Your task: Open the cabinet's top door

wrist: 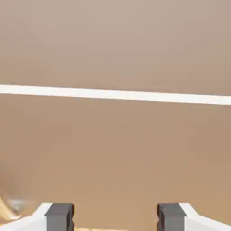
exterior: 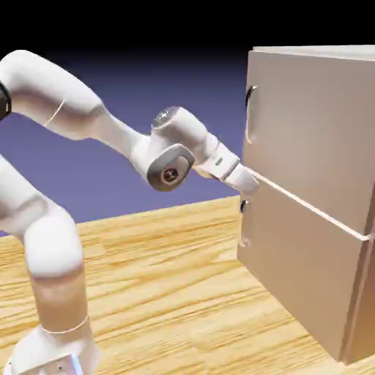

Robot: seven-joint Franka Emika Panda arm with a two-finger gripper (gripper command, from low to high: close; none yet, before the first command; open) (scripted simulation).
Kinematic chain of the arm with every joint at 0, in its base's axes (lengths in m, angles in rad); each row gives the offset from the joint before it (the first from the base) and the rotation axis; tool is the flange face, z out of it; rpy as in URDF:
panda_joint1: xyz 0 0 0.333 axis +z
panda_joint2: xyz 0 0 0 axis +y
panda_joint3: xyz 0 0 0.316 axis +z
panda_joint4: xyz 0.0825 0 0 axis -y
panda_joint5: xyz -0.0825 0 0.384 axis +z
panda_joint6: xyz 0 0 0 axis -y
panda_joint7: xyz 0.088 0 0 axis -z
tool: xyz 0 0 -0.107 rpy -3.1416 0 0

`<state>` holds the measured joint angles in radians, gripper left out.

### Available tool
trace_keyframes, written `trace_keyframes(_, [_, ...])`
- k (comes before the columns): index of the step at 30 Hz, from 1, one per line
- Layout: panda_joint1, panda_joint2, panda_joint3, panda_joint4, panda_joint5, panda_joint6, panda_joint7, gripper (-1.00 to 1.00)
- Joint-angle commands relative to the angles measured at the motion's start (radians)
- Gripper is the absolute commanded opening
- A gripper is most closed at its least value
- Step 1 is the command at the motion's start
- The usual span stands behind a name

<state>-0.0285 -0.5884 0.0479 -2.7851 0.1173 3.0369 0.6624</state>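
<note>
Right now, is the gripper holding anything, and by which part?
Nothing. The gripper is open and empty, facing the cabinet near the seam, off the top door's handle.

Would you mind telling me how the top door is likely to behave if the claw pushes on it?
The top door looks like a flat, rigid panel, so it would probably not flex. It sits flush and shut on the cabinet, so pushing likely moves nothing; pulling its curved handle should swing it. The open claw sits at the seam, below that handle.
</note>
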Motion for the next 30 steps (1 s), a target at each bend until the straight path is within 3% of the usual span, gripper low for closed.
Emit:
trace_keyframes(1, [-0.015,-0.007,0.018,0.009,0.044,0.0,-0.029,0.0])
trace_keyframes(30, [-0.45,-0.205,0.532,0.276,1.305,-0.001,-0.875,0.0])
